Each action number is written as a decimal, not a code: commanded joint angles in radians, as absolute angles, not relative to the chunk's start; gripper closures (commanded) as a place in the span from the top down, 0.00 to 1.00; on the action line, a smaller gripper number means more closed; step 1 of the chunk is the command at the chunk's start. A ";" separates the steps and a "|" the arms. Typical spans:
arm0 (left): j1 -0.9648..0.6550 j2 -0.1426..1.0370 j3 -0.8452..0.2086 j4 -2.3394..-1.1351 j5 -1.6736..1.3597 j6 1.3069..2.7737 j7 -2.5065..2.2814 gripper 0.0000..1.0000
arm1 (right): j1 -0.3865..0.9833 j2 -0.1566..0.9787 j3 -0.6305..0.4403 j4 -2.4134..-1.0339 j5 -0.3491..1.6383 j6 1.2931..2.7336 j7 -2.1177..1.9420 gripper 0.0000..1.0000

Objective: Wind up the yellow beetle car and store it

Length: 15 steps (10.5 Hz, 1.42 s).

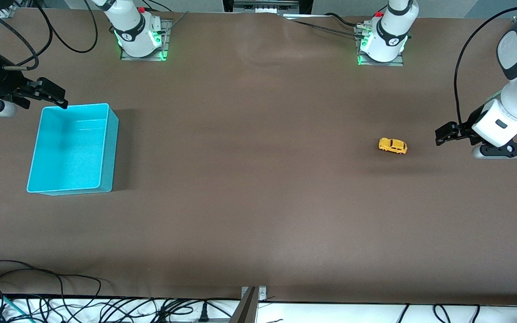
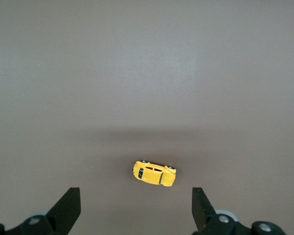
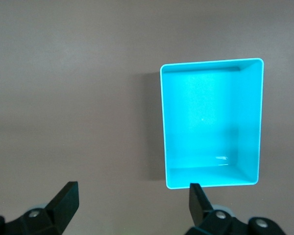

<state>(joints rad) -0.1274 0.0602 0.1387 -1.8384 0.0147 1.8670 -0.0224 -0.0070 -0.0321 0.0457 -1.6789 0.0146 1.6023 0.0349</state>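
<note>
Yellow beetle car (image 1: 392,146), mid-right of the front view, on its wheels on the table (image 1: 258,179). Left gripper (image 1: 441,134) spread, empty, beside it; right gripper (image 1: 56,96) spread above the turquoise bin's (image 1: 110,148) upper-left corner. Likely light, rigid, slippery: pinch the flat sides.

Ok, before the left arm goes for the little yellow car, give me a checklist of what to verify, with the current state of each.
1. Small yellow beetle-shaped toy car on its wheels on the brown table: ok.
2. Nothing crowding the car: ok.
3. Left tool open and empty, beside the car toward the left arm's end: ok.
4. Left tool centred over the car: not ok, car sits ahead of the fingers.
5. Turquoise rectangular plastic bin empty and upright: ok.
6. Right tool open, waiting at the bin's edge: ok.
</note>
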 commanded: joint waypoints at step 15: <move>-0.112 0.066 0.132 -1.818 -0.006 1.822 0.000 1.00 | -0.006 -0.055 0.017 -1.697 0.017 1.579 0.052 1.00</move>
